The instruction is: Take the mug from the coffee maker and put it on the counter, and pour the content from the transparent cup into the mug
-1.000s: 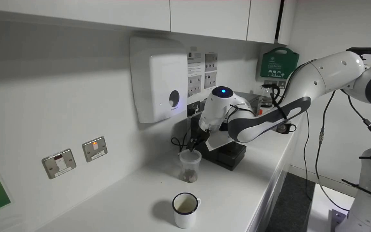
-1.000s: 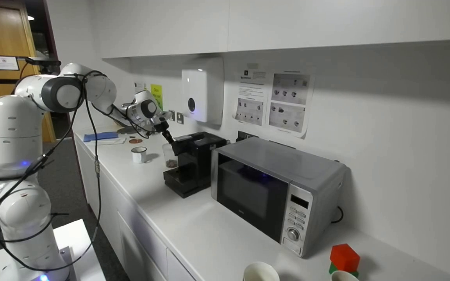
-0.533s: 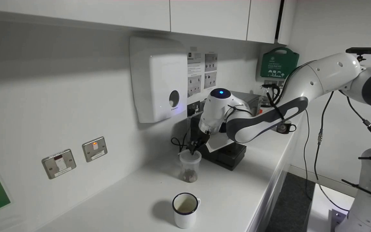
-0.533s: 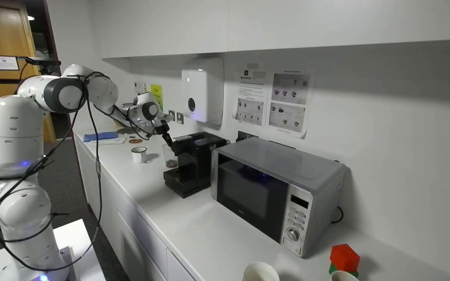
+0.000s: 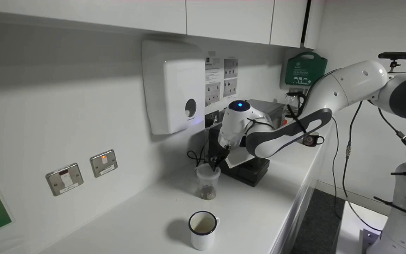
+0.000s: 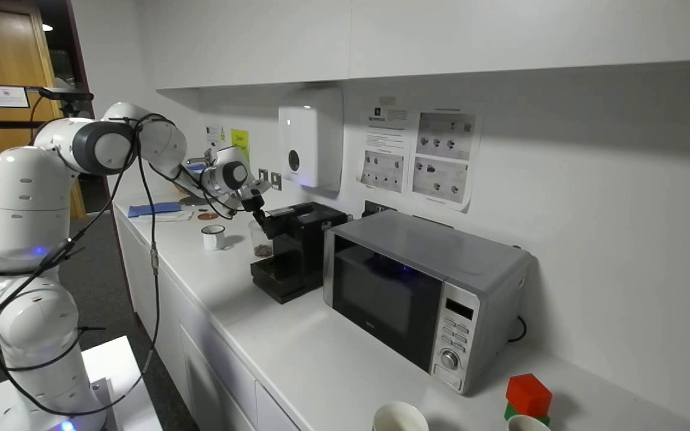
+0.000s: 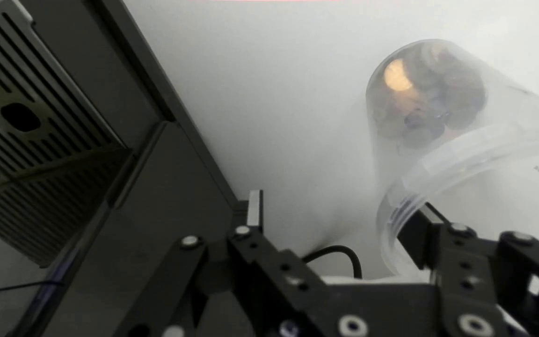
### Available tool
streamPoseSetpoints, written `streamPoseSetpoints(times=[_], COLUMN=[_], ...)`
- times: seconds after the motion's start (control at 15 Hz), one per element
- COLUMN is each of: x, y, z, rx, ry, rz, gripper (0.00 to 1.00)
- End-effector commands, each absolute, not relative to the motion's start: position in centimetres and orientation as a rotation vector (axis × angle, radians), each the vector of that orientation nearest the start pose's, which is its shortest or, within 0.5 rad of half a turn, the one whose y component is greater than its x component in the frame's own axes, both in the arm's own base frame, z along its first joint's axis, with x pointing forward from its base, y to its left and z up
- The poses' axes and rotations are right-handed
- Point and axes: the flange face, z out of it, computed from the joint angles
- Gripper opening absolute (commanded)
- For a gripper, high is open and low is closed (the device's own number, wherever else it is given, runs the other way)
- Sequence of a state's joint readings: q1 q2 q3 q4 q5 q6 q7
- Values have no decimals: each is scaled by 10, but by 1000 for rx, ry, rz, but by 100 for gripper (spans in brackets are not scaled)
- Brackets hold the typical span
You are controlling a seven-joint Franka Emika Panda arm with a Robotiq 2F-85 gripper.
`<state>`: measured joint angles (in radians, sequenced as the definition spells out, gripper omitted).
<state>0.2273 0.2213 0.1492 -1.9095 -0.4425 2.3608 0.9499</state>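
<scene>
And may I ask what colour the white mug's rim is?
The mug has a dark, almost black rim, clearest in an exterior view.

Workplace kitchenette. Kitchen signs: white counter (image 6: 297,335); wall cupboards (image 5: 229,17) across twelve o'clock in both exterior views; microwave (image 6: 426,293) between four and five in an exterior view, coffee maker (image 6: 314,239) at its ten. Workplace signs: wall dispenser (image 5: 182,84) at eleven and printed sheets (image 6: 386,149) at one in both exterior views; framed notice (image 6: 6,96) on wooden door (image 6: 3,51) at ten, first aid kit (image 5: 305,68) at two, each in an exterior view.

Gripper (image 5: 214,167) slightly lower than before
</scene>
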Motion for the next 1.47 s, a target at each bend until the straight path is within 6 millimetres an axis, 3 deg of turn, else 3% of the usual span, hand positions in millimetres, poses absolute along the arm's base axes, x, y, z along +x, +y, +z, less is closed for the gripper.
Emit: streamPoseSetpoints(times=[0.0, 0.2, 0.4, 1.4], x=[595, 594, 593, 558], y=[222, 223, 224, 250], z=[410, 408, 408, 423], rx=[-3167, -3172, -3178, -3213], ry=[470, 462, 449, 1], rz=[-600, -601, -607, -659], gripper=[44, 18, 0, 2])
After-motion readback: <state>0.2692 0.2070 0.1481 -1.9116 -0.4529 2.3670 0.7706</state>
